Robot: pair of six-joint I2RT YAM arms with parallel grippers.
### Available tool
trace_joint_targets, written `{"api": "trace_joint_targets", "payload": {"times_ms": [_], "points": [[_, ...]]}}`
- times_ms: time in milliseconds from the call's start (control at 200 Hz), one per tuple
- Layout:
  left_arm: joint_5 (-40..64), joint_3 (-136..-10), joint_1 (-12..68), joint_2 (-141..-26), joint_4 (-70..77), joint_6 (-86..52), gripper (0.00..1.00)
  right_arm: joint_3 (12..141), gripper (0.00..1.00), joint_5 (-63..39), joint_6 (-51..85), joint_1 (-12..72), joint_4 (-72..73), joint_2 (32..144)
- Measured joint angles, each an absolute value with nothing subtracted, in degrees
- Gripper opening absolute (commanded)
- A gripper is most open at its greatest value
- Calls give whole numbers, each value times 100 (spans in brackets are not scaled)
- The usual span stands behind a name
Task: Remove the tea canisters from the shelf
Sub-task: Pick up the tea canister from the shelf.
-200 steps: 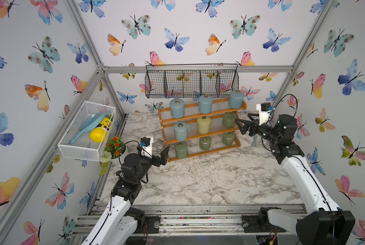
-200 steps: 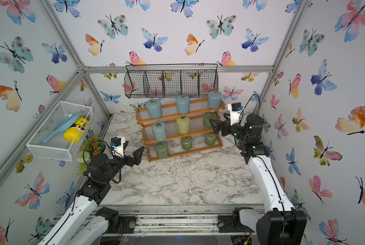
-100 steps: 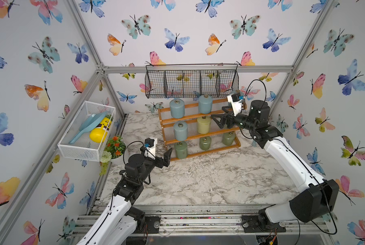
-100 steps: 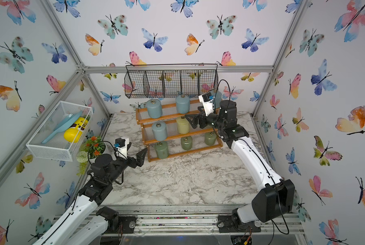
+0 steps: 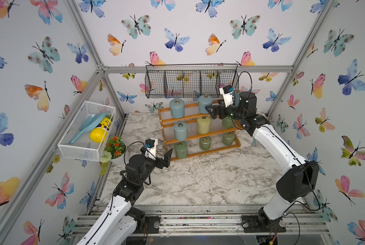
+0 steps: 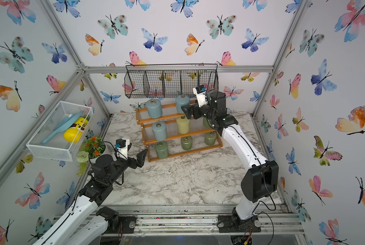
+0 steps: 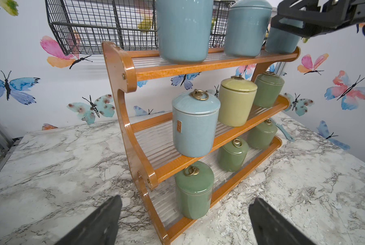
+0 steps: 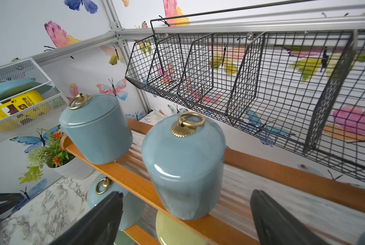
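Observation:
The orange-brown shelf [image 5: 209, 151] [image 6: 185, 153] stands at the back of the marble table. Its tea canisters: blue-grey ones [image 5: 176, 108] [image 5: 204, 103] on the top tier, blue-grey [image 5: 180, 130], pale yellow [image 5: 203, 124] and green [image 5: 227, 122] in the middle, three green [image 5: 180, 149] at the bottom. My right gripper [image 5: 211, 111] [image 8: 186, 192] is open, its fingers just short of the middle top canister [image 8: 183, 165] and hiding the right-hand top one. My left gripper [image 5: 167, 158] [image 7: 186, 198] is open, facing the bottom-left green canister [image 7: 193, 191] from a short way off.
A black wire basket [image 5: 190, 82] hangs just above the top tier. A white mesh basket [image 5: 86, 148] on the left wall holds a yellow bottle [image 5: 100, 131] and a blue scoop [image 5: 90, 127]. A potted plant [image 5: 114, 146] stands beside my left arm. A blue comb [image 7: 282, 130] lies right of the shelf.
My right arm has swung left from the shelf's right end to the middle of the top tier. My left gripper has stayed near the shelf's bottom-left corner. Both grippers stay open.

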State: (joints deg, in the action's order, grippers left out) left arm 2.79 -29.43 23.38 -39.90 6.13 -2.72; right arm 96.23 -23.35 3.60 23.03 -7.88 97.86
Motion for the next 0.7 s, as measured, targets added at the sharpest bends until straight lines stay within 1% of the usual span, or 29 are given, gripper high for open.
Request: {"api": "trace_joint_targets", "payload": {"times_ms": [696], "points": [[283, -2912, 2351, -4018, 613, -279, 98, 10763, 100, -2320, 333, 2530, -1050, 10761]]}}
